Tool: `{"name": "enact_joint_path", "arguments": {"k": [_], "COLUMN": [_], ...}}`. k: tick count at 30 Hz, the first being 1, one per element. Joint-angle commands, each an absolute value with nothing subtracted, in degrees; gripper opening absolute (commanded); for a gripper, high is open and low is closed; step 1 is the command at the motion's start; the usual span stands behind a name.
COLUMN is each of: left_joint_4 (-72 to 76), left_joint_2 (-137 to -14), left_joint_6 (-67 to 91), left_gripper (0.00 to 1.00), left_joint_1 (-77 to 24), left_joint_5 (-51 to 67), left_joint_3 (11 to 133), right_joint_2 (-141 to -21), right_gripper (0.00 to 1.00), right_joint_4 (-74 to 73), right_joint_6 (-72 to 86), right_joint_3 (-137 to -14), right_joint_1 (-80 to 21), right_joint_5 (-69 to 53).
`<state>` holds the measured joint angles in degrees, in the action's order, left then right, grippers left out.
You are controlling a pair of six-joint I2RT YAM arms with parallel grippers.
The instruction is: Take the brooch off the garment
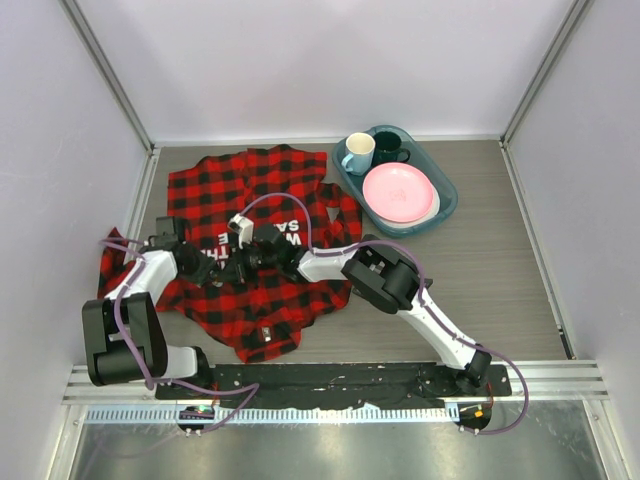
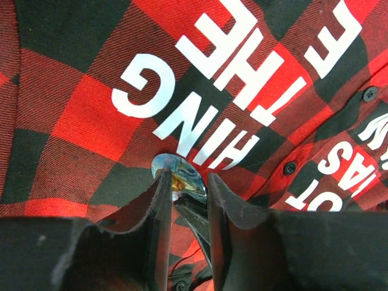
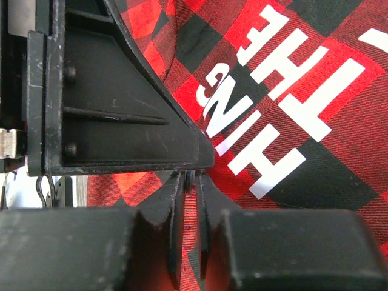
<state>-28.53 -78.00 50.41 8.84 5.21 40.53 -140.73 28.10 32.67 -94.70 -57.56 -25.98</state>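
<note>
The garment (image 1: pixel 250 190), a red-and-black checked shirt with white lettering, lies spread on the table, and both arms meet over its middle. In the left wrist view the brooch (image 2: pixel 182 170), a small shiny disc with blue and yellow on it, sits on the cloth (image 2: pixel 79 115). My left gripper (image 2: pixel 187 177) straddles it, one fingertip over its face and the other at its rim. The right gripper's fingers (image 2: pixel 195 215) reach its lower edge from below. In the right wrist view my right gripper (image 3: pixel 190 177) is nearly shut, pinching a thin dark edge, under the left gripper's body (image 3: pixel 115 109). The top view shows the brooch as a tiny spot by the gripper tips.
A teal tray (image 1: pixel 445 205) at the back right holds a pink plate (image 1: pixel 398 192), a white mug (image 1: pixel 357 152) and a dark mug (image 1: pixel 388 148). Grey walls close in the table on three sides. The arm bases stand on the near rail.
</note>
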Motion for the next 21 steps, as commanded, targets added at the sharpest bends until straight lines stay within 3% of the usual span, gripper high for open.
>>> {"name": "enact_joint_path", "arguments": {"k": [1, 5, 10, 17, 21], "left_joint_4": [-27.1, -27.6, -28.6, -29.4, -29.4], "left_joint_2": [-77.9, -77.4, -76.5, -75.9, -74.4], "left_joint_6": [49.1, 47.9, 45.5, 44.3, 44.2], "left_gripper": [0.24, 0.09, 0.03, 0.0, 0.02], "left_joint_1": [9.3, 9.3, 9.3, 9.3, 9.3], "left_joint_5": [6.2, 6.2, 6.5, 6.3, 5.2], "left_joint_3": [41.2, 41.4, 41.6, 40.5, 38.9], "right_joint_2": [-136.1, -133.8, -132.0, -133.4, -135.3], "right_gripper": [0.24, 0.36, 0.42, 0.44, 0.35], "right_joint_4": [28.6, 27.4, 31.5, 32.8, 30.9], "right_joint_6": [30.6, 30.1, 32.5, 35.2, 35.2], "right_joint_3": [-94.9, -93.5, -90.4, -90.8, -92.5], "right_joint_1": [-57.7, -56.9, -54.8, -54.0, -54.4], "right_joint_5": [-25.6, -24.5, -26.1, -27.1, -27.2]}}
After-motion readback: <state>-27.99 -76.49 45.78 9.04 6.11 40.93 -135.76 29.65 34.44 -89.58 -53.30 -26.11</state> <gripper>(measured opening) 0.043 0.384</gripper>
